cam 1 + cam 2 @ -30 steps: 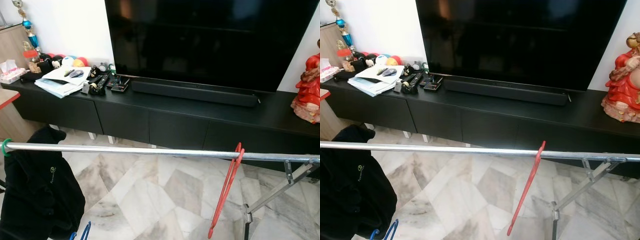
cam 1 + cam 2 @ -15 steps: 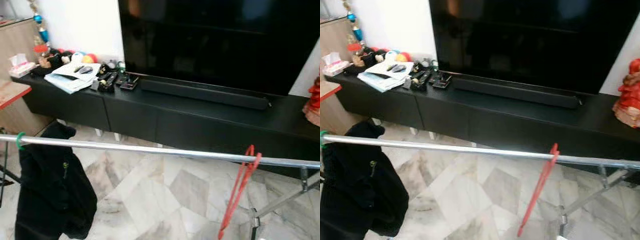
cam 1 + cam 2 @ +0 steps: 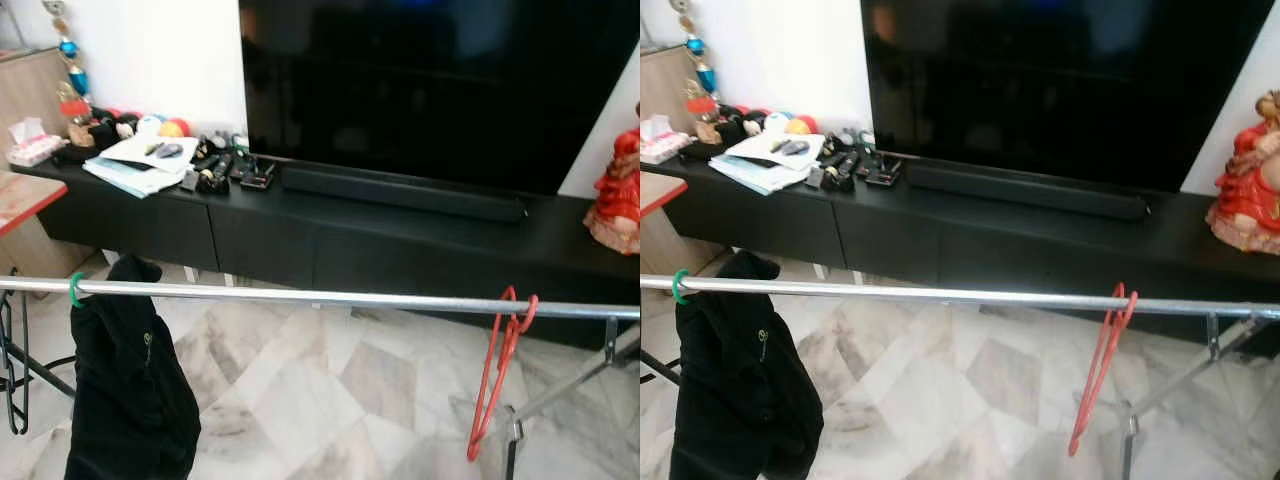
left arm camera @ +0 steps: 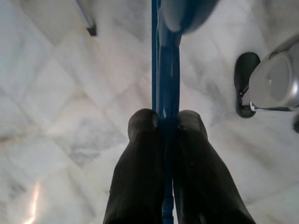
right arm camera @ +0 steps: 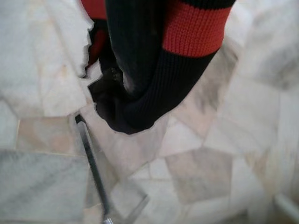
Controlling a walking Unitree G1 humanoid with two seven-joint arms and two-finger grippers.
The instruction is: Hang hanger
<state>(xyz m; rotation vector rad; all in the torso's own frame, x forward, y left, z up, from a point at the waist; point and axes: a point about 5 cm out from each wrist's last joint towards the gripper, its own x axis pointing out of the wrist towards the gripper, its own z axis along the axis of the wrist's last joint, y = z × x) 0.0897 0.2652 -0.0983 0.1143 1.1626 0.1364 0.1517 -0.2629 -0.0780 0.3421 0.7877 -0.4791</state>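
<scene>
The left claw (image 4: pixel 166 122) pinches a blue hanger (image 4: pixel 168 70) above the marble floor (image 4: pixel 70 102). A red hanger (image 3: pixel 1100 365) hangs on the metal rail (image 3: pixel 940 295); the right claw's state cannot be told.

Blue hanger (image 4: pixel 167 70) pinched between black fingers (image 4: pixel 140 163), above marble floor
</scene>
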